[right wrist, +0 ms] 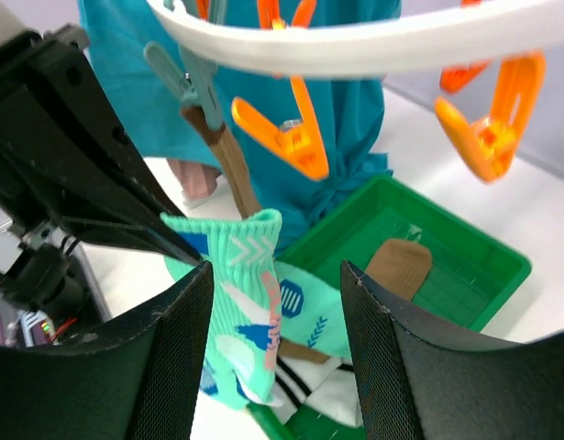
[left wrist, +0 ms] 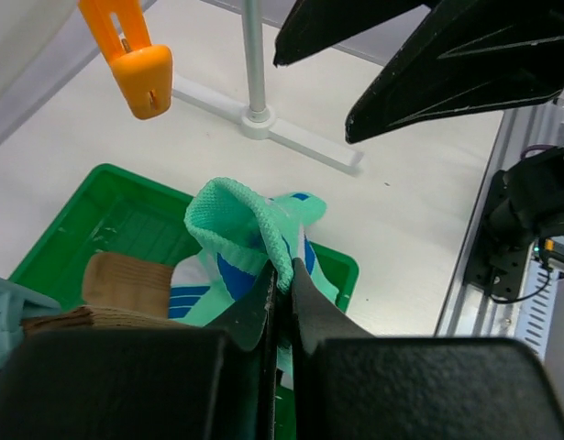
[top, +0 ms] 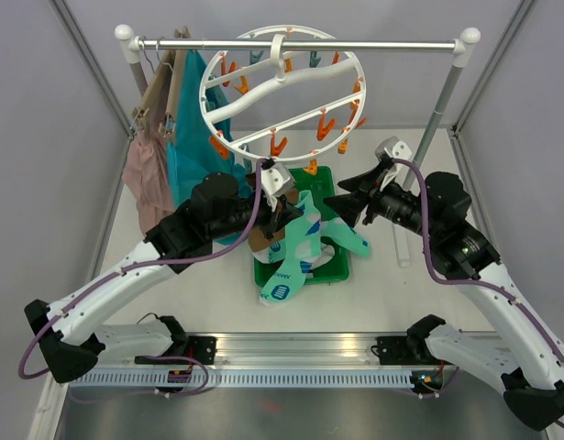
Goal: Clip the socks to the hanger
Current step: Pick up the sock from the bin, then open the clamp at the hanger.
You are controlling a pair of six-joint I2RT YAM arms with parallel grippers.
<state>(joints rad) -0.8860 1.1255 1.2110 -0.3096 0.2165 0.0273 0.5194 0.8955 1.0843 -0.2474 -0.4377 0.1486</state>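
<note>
Mint-teal sock (left wrist: pixel 249 225) held above green tray (top: pixel 342 267), cuff clenched in left fingers (left wrist: pixel 254 312), just below hanger (right wrist: pixel 373 41). Right fingers (right wrist: pixel 171 348) released, either side. Brown sock (right wrist: pixel 228 160) perhaps pegged; others left in tray.

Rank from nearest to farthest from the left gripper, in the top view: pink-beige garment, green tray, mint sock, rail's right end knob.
1. mint sock: clamped in the left gripper.
2. green tray: on the table, just beneath it.
3. pink-beige garment: hanging at the left.
4. rail's right end knob: back right corner.
</note>
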